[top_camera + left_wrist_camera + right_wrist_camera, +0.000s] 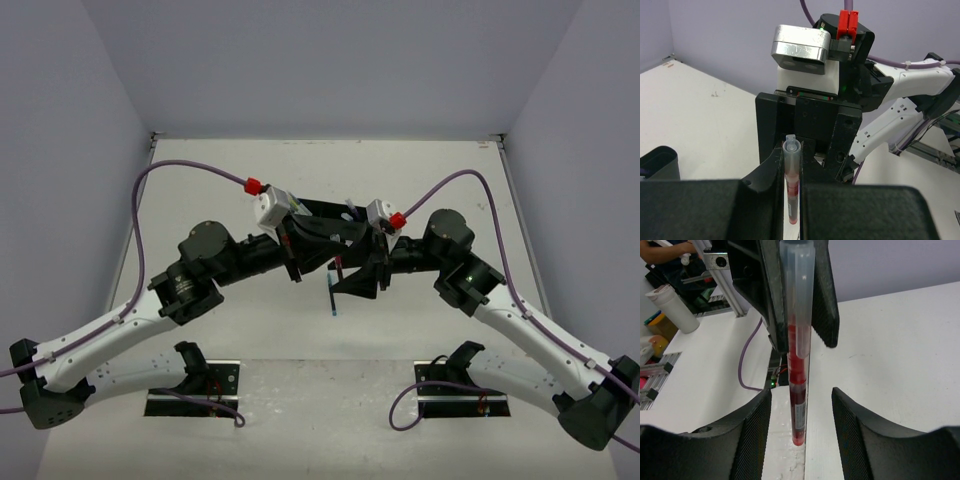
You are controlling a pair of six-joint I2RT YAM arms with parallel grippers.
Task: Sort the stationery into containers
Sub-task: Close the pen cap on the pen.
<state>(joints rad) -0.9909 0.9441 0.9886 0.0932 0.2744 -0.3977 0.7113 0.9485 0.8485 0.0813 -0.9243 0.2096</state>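
Left pincer (pixel 792 192) grips the red pen (pixel 799 390), standing free between the parted jaws of the right pincer (pixel 802 412).

**Crowded middle, open sides**

The left gripper (pixel 792 200) and the right gripper (pixel 801 405) stood nose to nose over the middle of the table (pixel 200 180). A red pen (pixel 797 365) was between them. Together they blocked the black tray (pixel 325 208) behind. There was wide room on both sides.

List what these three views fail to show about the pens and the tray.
- Black tray: in the top view, the left hand and right hand cover most of it, so its compartments and contents are partly hidden.
- Loose pens: the top view shows one blue pen; the arms may hide others.
- Red pen: in the right wrist view, the label print is too blurred to read.
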